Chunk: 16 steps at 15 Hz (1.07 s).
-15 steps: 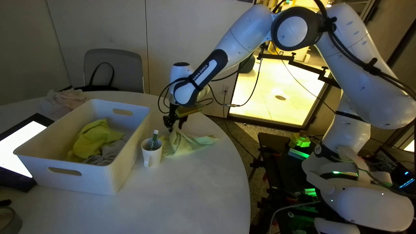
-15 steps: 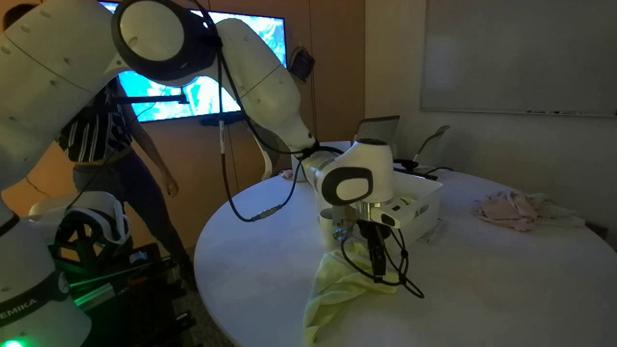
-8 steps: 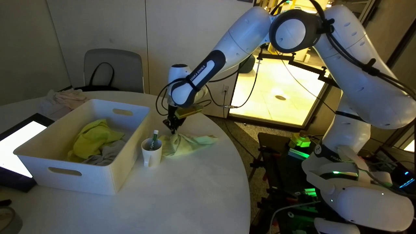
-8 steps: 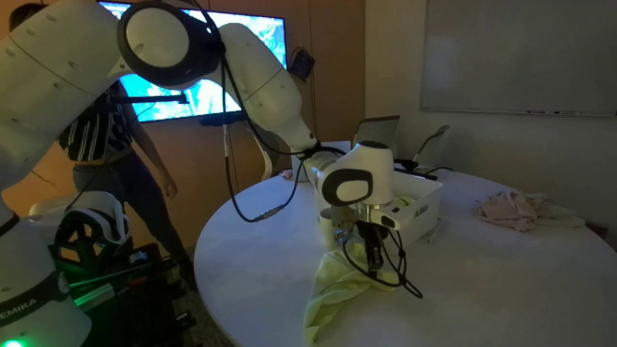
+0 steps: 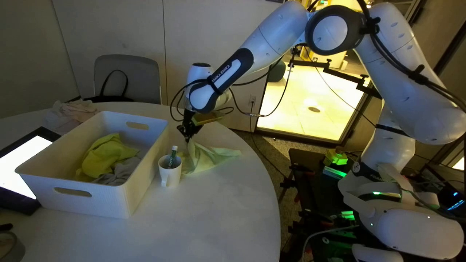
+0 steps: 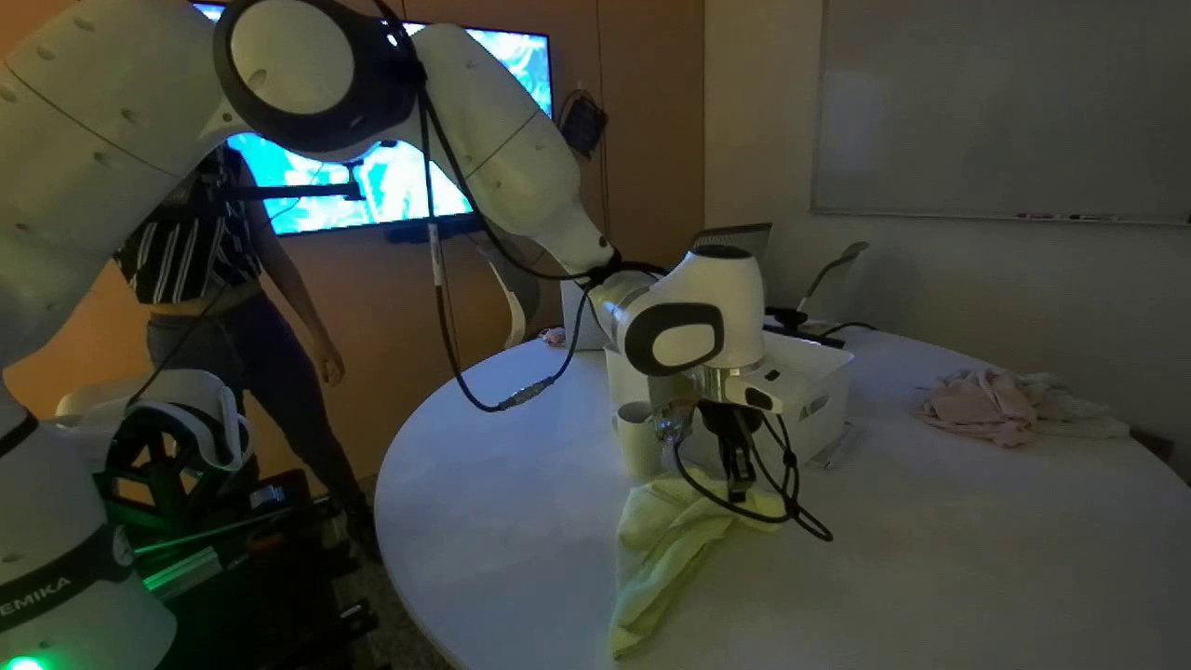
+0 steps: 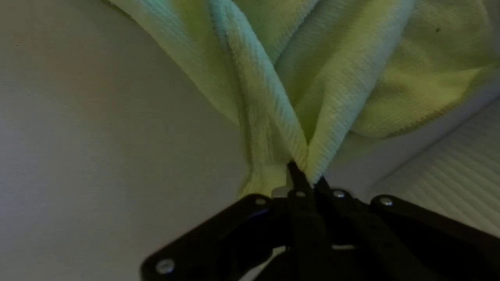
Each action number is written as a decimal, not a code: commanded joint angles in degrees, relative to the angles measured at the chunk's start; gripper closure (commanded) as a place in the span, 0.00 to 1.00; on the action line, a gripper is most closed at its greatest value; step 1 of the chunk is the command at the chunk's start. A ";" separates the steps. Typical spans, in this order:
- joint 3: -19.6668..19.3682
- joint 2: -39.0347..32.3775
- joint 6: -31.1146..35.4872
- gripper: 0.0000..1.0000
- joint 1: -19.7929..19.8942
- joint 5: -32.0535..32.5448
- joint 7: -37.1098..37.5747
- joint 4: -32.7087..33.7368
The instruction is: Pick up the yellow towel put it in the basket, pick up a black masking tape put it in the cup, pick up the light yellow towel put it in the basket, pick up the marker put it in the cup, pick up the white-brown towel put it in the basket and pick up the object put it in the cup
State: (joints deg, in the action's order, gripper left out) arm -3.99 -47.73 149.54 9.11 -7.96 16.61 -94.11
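Pinched between the fingertips of my gripper [image 7: 308, 177] is a fold of the light yellow towel [image 7: 343, 89]. Most of that towel still lies on the table in both exterior views, its held fold raised into a peak. Beside it stands the white cup [image 5: 170, 176], with a green-and-white marker [image 5: 173, 156] upright inside. The white basket [image 5: 91, 198] contains the bright yellow towel [image 5: 105, 154] and a greyish cloth [image 5: 122, 171]. A pinkish and whitish cloth [image 6: 996, 409] lies bunched up; whether it is the white-brown towel I cannot tell. The black masking tape cannot be made out for certain.
A lit screen [image 5: 25, 163] sits against the basket's far side. At the table's lower left corner in an exterior view is a greyish roll [image 5: 12, 247]. The round table's edge [image 5: 278, 218] curves near the robot base. A person [image 6: 242, 279] stands behind the arm.
My fingers have come together on the light yellow towel. The gripper has then risen and shifted a little towards the basket side, drawing the towel's fold up with it.
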 commanded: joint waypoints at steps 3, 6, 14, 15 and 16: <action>-0.43 10.03 7.77 0.99 -1.64 -2.18 -0.41 -7.19; -1.24 15.25 11.29 0.99 -3.30 -1.73 0.63 -10.90; -3.18 28.05 16.52 0.99 -7.68 -0.55 3.23 -20.52; -3.04 29.45 16.10 0.99 -7.79 -0.66 3.12 -21.43; -3.52 30.58 15.43 0.99 -8.36 -0.20 3.86 -22.11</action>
State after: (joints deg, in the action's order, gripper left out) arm -6.16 -22.54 164.10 2.54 -8.55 18.93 -111.51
